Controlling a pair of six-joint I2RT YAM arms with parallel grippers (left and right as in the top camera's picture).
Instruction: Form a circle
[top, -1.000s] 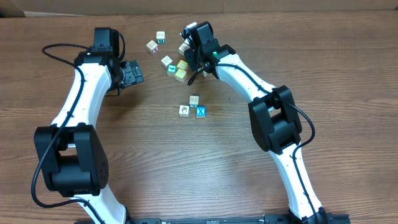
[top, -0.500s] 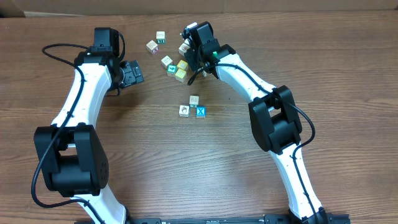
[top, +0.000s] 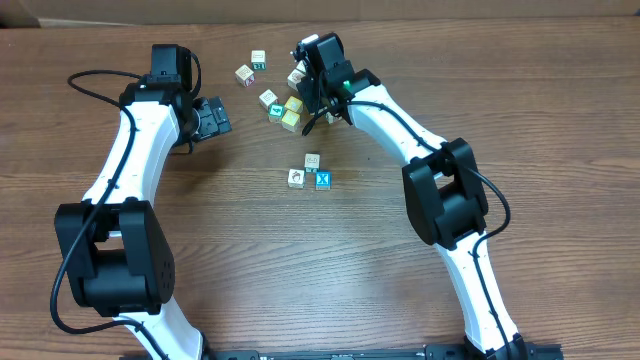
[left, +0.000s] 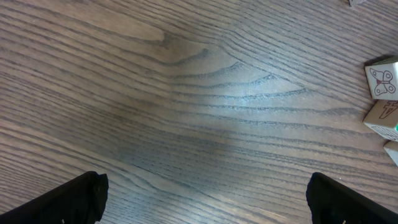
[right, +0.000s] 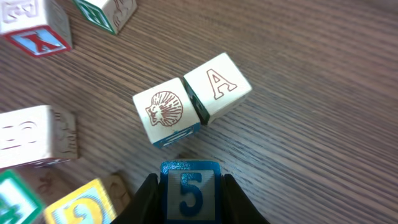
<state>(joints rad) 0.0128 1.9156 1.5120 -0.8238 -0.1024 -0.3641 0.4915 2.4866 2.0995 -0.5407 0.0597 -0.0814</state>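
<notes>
One change stands out: the right hand (right: 191, 200) has closed within the last second and now holds a blue cube (right: 190, 186) marked 5 between its black fingers, at the far pile of loose cubes (top: 284, 106); I judge this a fresh pick, meant as the next piece for the circle (top: 311, 172); that circle, so far three close-set cubes, lies nearer on the worktop (top: 250, 260), well apart from the held one. The left hand (left: 208, 205) hangs wide over bare worktop, holding nothing. The cubes look like small wooden blocks, square with softened edges and printed faces; a shell cube (right: 165, 112) and an A cube (right: 217, 84) sit touching; the worktop is brown with a streaky wood grain.
</notes>
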